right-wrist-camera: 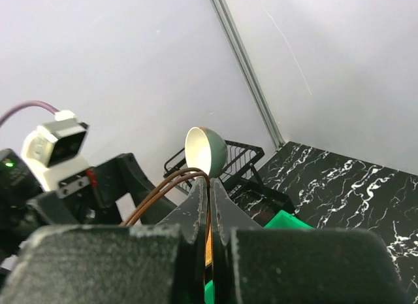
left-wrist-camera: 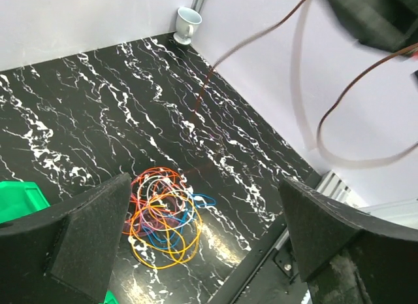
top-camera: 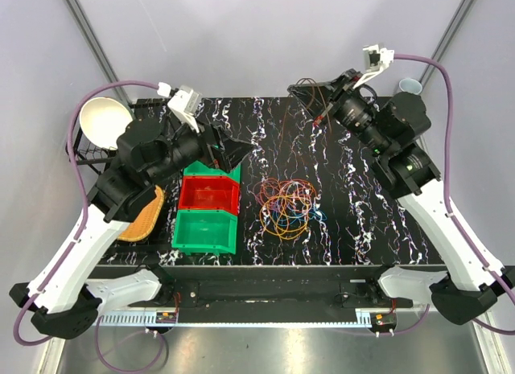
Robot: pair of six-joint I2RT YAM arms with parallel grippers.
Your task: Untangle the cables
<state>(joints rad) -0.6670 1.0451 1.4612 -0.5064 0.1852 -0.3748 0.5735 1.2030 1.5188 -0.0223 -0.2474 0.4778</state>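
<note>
- The black, white-veined surface (top-camera: 354,221) runs the whole width in front of both arms.
- The left hand (top-camera: 227,149) hangs over the far left part of the surface, above the bins, its two padded fingers spread wide apart with nothing between them.
- The right hand (right-wrist-camera: 209,193) is raised over the far right part, fingers pressed together and clamped on a brown cable (right-wrist-camera: 163,193). The cable loops out of the grip and trails down towards the surface.
- Three bins stand in a row left of centre: a green bin (top-camera: 203,232) nearest, a red bin (top-camera: 209,195) behind it, and another green one farthest, mostly hidden under the left hand.
- A white bowl (top-camera: 103,121) sits tilted in a black wire rack (top-camera: 84,153) at the far left corner.
- The tangle of cables (top-camera: 286,205) lies flat in the middle of the surface, just right of the bins: orange, yellow, red and blue loops heaped over each other.
- A small cup (top-camera: 409,86) stands at the far right corner.
</note>
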